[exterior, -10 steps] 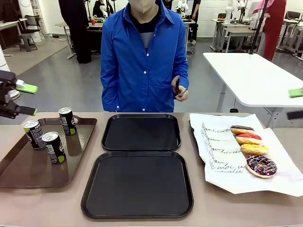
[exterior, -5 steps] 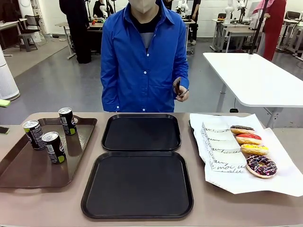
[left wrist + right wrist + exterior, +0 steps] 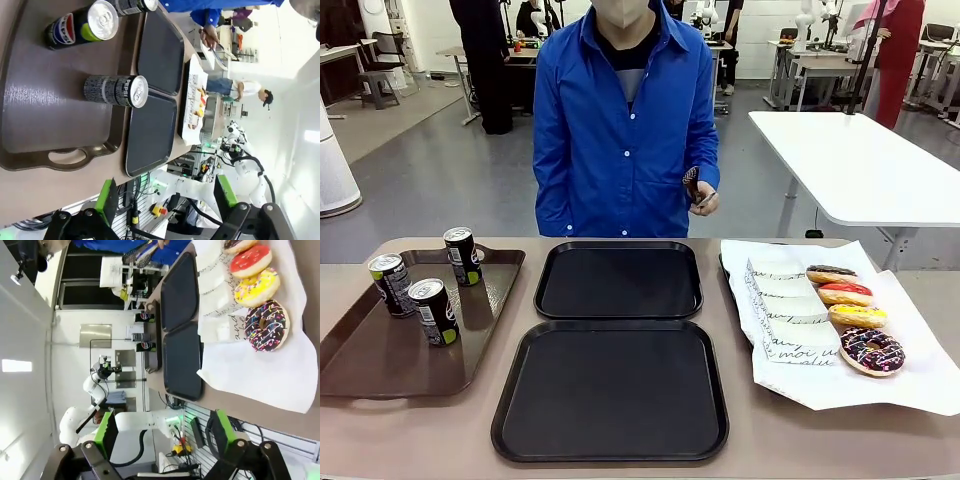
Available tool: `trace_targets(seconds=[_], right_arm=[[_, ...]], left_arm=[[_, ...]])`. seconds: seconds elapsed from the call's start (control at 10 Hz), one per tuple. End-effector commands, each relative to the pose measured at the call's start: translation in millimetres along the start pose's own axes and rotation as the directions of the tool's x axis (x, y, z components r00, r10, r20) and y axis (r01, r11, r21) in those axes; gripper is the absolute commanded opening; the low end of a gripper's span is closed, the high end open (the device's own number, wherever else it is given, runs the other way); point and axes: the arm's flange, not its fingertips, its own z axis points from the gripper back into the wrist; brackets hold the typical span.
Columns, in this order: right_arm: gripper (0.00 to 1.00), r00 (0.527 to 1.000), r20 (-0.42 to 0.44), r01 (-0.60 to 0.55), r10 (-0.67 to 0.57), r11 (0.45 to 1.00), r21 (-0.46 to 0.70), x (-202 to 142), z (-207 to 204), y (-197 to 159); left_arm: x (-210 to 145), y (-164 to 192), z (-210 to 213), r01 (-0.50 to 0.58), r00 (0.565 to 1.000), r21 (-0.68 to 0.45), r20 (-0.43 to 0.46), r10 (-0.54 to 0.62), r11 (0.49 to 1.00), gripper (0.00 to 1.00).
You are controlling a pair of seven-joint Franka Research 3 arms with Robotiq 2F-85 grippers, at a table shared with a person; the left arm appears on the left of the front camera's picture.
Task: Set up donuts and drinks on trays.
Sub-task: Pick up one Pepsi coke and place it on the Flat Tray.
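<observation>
1. Left tool (image 3: 165,197): 2 green-padded fingers set wide apart, nothing between them. It hangs above the left end of the surface (image 3: 420,440), off to the side of the brown tray.

2. Right tool (image 3: 162,432): 2 fingers likewise wide apart, gripping nothing. It hangs above the right end of the surface, with the donuts ahead of it.

3. Brown tray (image 3: 380,370): long, with a handle slot, at the left end of the surface. It carries 3 cans, all upright:
   - far can (image 3: 463,255), by the tray's far right corner
   - left can (image 3: 390,284)
   - near can (image 3: 435,311), close beside the left can

4. Black trays, 2, matching, in the middle of the surface, one behind the other with rims almost meeting:
   - far tray (image 3: 618,280)
   - near tray (image 3: 610,390)

5. White paper (image 3: 790,370): script print, at the right end of the surface. 4 donuts lie on it in a row, each close against the next. From near to far:
   - sprinkled donut (image 3: 872,351)
   - yellow donut (image 3: 857,316)
   - red donut (image 3: 845,294)
   - dark donut (image 3: 831,273)

6. Person (image 3: 620,130): blue shirt, standing at the far side behind the far tray. 1 hand (image 3: 703,200) holds tongs (image 3: 693,182).
</observation>
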Motion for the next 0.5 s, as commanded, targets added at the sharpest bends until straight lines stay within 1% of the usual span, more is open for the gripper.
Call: trace_targets(seconds=[0.0,0.1,0.2,0.3,0.4], right_arm=[[1.00,0.999,0.038,-0.018,0.018,1.000,-0.007,1.6,-4.8,3.7],[1.00,0.999,0.043,-0.016,0.016,1.000,-0.011,2.7,-8.9,4.8],[1.00,1.000,0.024,0.015,-0.014,0.997,-0.069,0.1,-25.5,4.9],[1.00,1.000,0.021,0.001,0.000,1.000,-0.006,0.6,3.8,1.0],[1.00,1.000,0.021,0.001,0.000,1.000,-0.006,0.6,3.8,1.0]], left_arm=[[-1.1,-1.4,1.6,0.015,1.000,0.023,0.008,-0.016,1.000,1.00],[-7.4,-7.2,-1.7,0.056,0.998,0.019,0.012,-0.057,0.998,1.00],[-0.1,0.9,1.6,-0.002,1.000,0.002,0.006,0.002,1.000,1.00],[-0.1,0.9,1.6,-0.002,1.000,0.002,0.006,0.002,1.000,1.00],[-0.1,0.9,1.6,-0.002,1.000,0.002,0.006,0.002,1.000,1.00]])
